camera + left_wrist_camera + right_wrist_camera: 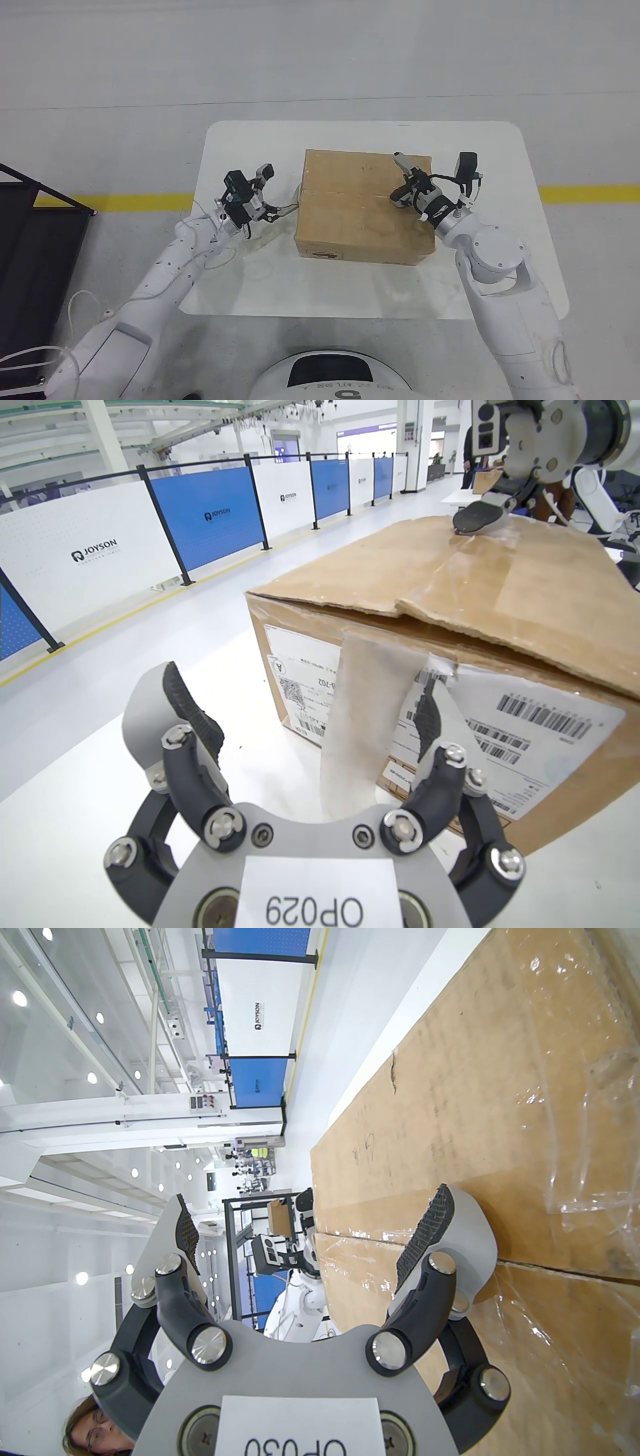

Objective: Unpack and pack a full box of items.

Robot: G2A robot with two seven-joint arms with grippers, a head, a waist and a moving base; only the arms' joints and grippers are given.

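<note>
Your left gripper [300, 695] is spread, the limp, clingy tape strip [360, 720] hanging between its fingers: pinch there. Just beyond stands the stiff, likely heavy box [500, 565], flaps shut. Farther off, your right gripper [315, 1203], also spread, rests one finger on its top seam.

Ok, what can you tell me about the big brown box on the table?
The cardboard box is brown and sits on the white table. Its top flaps are shut, meeting at a seam under crinkly clear tape. One top edge is torn and ragged. White barcode labels cover the side below it. A loose tape strip hangs down that side, between the fingers of the open left claw. One finger of the open right claw rests on the top by the seam.
</note>
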